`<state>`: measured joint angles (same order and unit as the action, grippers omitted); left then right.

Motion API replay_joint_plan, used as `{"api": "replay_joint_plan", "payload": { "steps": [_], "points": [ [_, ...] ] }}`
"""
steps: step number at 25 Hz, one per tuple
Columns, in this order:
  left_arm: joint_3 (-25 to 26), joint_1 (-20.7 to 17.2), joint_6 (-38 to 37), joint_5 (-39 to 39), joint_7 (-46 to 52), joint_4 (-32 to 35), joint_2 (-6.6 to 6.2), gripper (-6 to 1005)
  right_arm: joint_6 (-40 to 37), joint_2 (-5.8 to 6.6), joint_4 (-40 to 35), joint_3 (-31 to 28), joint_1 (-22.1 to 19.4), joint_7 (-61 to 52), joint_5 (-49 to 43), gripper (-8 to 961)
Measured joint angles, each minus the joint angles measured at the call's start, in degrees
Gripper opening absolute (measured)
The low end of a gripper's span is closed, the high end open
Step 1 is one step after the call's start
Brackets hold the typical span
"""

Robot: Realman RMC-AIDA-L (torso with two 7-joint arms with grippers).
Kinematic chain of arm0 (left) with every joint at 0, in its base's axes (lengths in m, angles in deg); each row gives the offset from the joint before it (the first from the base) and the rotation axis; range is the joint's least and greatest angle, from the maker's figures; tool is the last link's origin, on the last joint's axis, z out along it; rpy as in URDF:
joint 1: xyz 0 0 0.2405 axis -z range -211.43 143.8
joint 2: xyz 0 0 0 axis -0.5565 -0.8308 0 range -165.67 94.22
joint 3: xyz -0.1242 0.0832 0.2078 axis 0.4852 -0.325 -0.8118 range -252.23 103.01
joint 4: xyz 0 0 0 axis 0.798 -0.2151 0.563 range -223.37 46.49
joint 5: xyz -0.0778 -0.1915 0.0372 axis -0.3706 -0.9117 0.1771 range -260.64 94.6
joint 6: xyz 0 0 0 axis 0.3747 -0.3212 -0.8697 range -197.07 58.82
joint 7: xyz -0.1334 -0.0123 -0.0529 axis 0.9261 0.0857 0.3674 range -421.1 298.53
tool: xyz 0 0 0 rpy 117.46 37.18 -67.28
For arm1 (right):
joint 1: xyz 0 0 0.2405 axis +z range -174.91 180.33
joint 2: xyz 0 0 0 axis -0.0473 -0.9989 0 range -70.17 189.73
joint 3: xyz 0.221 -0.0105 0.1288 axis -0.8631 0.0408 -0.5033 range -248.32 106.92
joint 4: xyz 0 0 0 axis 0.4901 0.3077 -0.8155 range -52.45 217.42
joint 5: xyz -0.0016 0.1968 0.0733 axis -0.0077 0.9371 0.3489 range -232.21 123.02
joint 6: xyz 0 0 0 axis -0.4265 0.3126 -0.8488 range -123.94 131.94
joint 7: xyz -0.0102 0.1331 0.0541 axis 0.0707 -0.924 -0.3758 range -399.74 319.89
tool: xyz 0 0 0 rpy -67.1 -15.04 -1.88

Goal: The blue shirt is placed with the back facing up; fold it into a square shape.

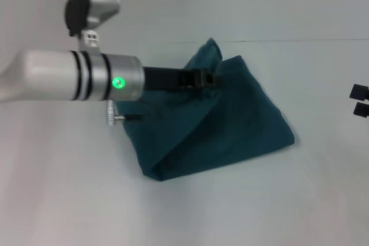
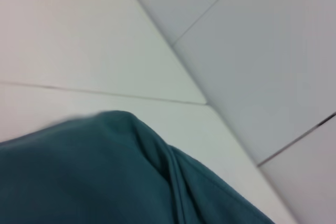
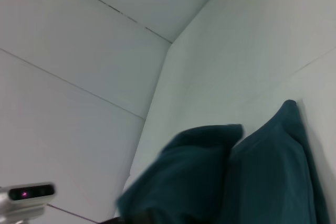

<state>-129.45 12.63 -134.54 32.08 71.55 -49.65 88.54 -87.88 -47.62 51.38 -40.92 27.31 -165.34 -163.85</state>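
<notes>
Reaching across from the left, our left tool (image 1: pixel 211 79) pinches a raised fold of the dark teal-blue knit shirt (image 1: pixel 230 125) lying half-folded mid-bench (image 1: pixel 57 200), presumably to carry it over; right tool (image 1: pixel 360 101) idles at the bench's right edge, its opening hard to judge.

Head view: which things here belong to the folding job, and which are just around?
Job:
- blue shirt, partly folded
- left gripper, over the shirt's far part
- right gripper, at the right edge, clear of the shirt

Just around:
- white table

Blue shirt (image 1: pixel 225 125) plain dark teal; table (image 1: pixel 69 188) white.
</notes>
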Motion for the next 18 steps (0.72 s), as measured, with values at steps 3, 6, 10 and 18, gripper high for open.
{"api": "replay_joint_plan", "payload": {
  "steps": [3,6,10,18],
  "points": [
    [-2.5,1.8,3.7,-0.4,-0.2,-3.4,0.03,56,0.0,0.00,0.1,0.4,-0.1,0.0,0.0,858],
    [-4.2,2.4,4.1,-0.6,-0.7,-3.7,0.06,58,0.0,0.00,0.1,0.5,-0.2,0.0,0.0,857],
    [-5.7,2.4,3.0,-1.3,-0.7,-2.2,0.10,60,0.0,0.02,0.1,0.5,-0.3,0.0,0.0,857],
    [2.3,-8.2,-3.8,-16.1,0.7,5.1,-0.57,511,0.6,0.63,0.1,0.4,0.4,-0.8,-1.9,855]
  ]
}}
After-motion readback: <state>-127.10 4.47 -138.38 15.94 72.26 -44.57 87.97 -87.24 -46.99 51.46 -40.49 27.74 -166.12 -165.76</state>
